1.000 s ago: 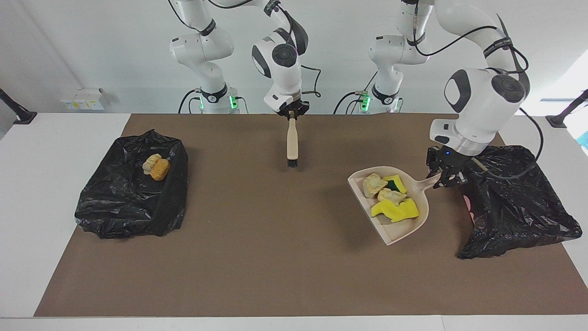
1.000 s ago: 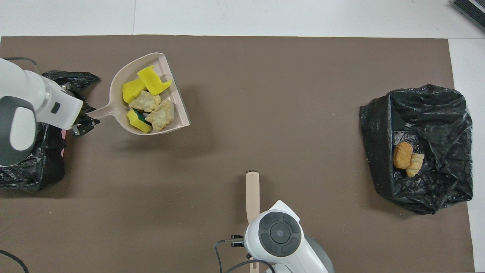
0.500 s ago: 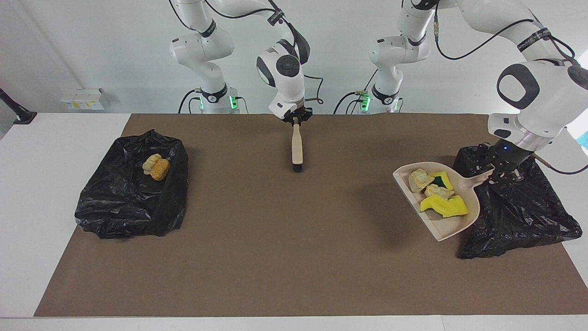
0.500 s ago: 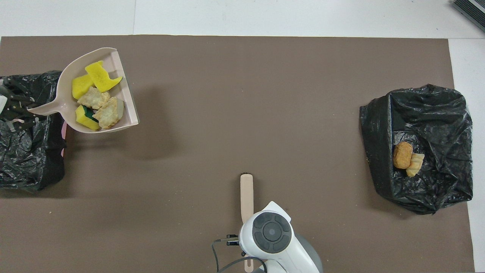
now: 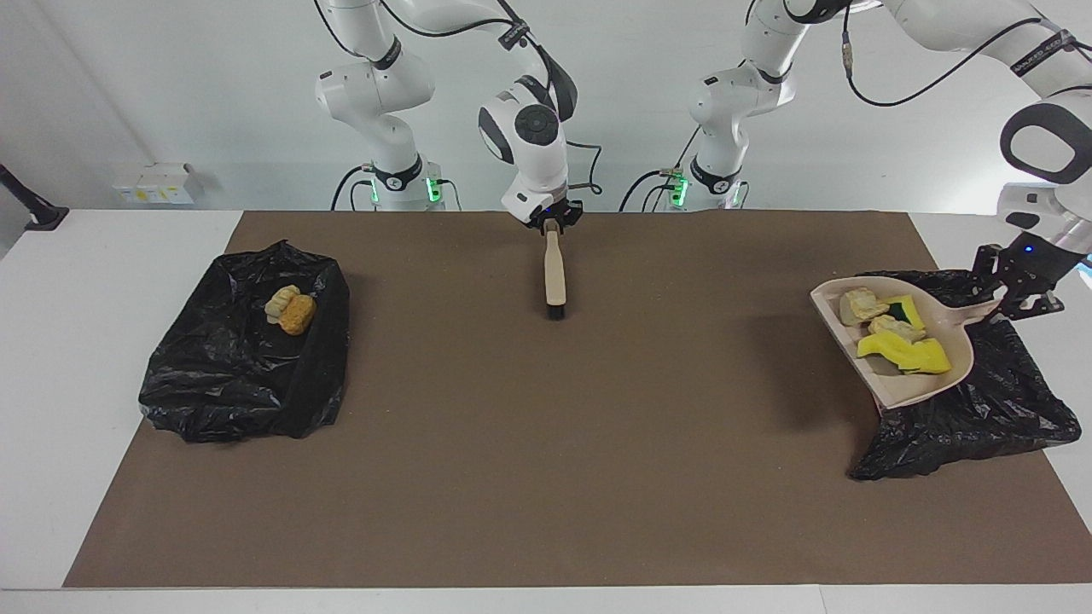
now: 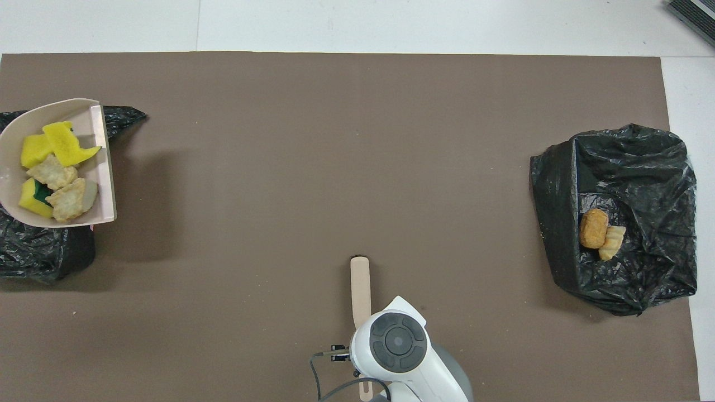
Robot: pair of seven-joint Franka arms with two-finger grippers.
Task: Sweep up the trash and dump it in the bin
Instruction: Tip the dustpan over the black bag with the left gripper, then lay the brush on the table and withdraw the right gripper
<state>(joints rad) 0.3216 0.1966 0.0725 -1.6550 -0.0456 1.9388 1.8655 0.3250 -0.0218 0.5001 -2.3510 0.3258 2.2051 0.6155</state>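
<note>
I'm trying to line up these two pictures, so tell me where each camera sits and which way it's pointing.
Facing view: high across the table, looking at the robots; both arms show in large part, the left end effector holding the dustpan over a black bag, the right end effector at the brush.
Overhead view: above the robots' end, looking steeply down and forward; only the right arm's wrist shows.
Shared: dustpan with trash, brush, and the other bag, mirrored half a turn.

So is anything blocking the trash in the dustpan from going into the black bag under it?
Nothing visible. The left gripper holds the dustpan with the trash directly over the black bag.
</note>
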